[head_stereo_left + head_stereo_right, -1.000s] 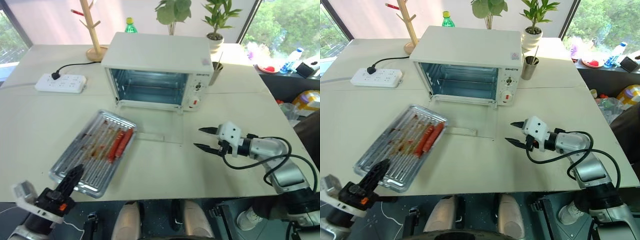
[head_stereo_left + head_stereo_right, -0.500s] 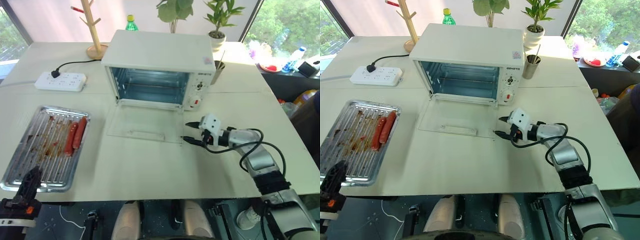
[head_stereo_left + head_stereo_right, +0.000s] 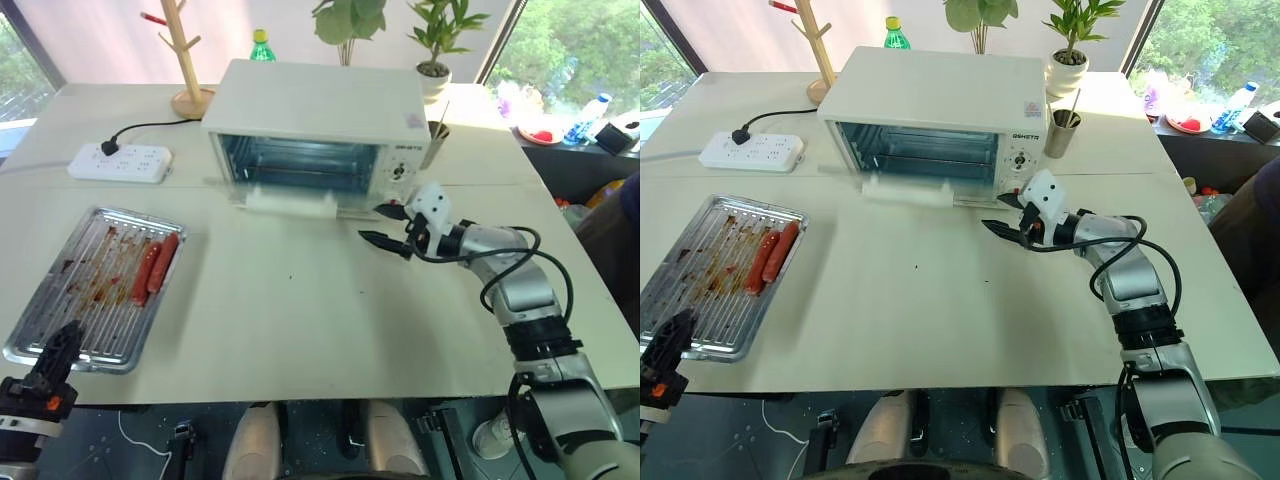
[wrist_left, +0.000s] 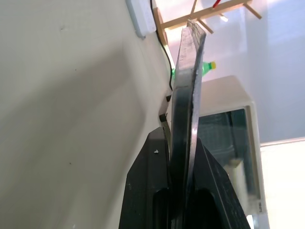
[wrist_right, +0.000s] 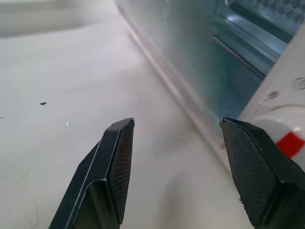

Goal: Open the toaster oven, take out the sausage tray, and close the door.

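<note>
The white toaster oven (image 3: 320, 100) stands at the back middle of the table. Its glass door hangs partly raised, and the white bar handle (image 3: 290, 203) sits in front of the opening. My right gripper (image 3: 376, 224) is open at the door's right end, beside the knobs. In the right wrist view one finger (image 5: 116, 162) is over the table and the other (image 5: 252, 162) is by the red switch (image 5: 290, 143). The sausage tray (image 3: 100, 285), holding two red sausages (image 3: 152, 272), is held above the table at the left. My left gripper (image 3: 62, 350) is shut on its near rim.
A white power strip (image 3: 120, 163) with a black cable lies at the back left. A wooden rack (image 3: 188, 60), a green bottle (image 3: 261, 48) and potted plants (image 3: 435, 40) stand behind the oven. A metal cup (image 3: 435, 140) is at its right.
The door has swung up from flat on the table to partly raised. My right gripper rose and moved toward the oven with it. Earlier, the tray moved left above the table with my left gripper.
</note>
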Tool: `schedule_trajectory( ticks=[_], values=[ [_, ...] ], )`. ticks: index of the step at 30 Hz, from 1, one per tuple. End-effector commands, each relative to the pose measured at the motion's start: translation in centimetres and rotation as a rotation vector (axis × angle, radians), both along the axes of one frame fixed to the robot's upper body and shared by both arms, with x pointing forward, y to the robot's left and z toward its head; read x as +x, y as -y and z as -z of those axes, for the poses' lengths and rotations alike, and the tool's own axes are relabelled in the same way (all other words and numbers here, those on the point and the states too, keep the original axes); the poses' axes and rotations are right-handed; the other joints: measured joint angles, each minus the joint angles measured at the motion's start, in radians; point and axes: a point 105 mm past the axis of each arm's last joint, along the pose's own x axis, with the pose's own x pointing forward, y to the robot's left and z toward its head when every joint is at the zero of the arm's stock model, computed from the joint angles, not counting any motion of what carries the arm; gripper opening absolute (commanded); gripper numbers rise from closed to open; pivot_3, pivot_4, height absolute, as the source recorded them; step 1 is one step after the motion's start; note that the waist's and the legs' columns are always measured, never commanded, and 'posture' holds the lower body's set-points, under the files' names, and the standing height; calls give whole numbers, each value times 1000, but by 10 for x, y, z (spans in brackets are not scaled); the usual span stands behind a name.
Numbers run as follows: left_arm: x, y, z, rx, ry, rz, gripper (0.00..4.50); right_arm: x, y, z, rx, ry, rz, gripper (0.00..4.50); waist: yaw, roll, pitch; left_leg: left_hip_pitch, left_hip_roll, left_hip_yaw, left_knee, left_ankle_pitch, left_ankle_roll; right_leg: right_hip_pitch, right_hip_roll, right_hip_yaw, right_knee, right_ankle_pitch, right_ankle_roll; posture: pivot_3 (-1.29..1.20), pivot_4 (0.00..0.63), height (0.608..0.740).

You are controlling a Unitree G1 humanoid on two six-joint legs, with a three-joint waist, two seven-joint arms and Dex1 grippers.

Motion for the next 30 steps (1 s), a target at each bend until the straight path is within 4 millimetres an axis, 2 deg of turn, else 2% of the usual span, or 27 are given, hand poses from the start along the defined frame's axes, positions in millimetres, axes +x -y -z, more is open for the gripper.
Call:
schedule_trajectory(
  ticks=[1,7,11,17,21,26,30],
  values=[
    [2,-4,-10,20,27,23,0,-8,3,-11,12,42,3,2904,-1,0,0,0,0,0,0,0,0,0,0,0,0,0,0,0,150,717],
    [9,-5,-12,22,29,55,0,-11,12,-11,9,36,46,2904,-4,0,0,1,1,1,1,0,0,0,0,0,0,1,-1,0,150,717],
    [23,25,-9,20,7,196,0,-19,20,-6,-25,32,43,2904,1,0,0,0,1,1,0,0,0,0,0,0,0,1,-1,0,150,717],
    [44,66,-6,38,-29,450,0,-29,35,-11,-57,13,55,2904,0,0,0,1,1,1,1,0,0,1,-1,0,0,1,-1,0,150,717],
    [56,82,-3,44,-59,593,0,-40,50,-14,-67,-3,87,2904,0,0,0,1,1,1,0,0,0,0,0,0,0,1,-1,0,150,717],
    [80,105,-5,47,-70,792,0,-67,63,-17,-75,-37,104,2904,2,1,0,1,0,1,0,0,0,1,1,0,1,1,-1,0,150,717],
    [101,123,-7,40,-89,926,0,-91,65,-19,-71,-71,104,2904,1,1,-1,1,0,1,0,0,0,1,1,0,1,1,-1,0,150,717]
  ],
)
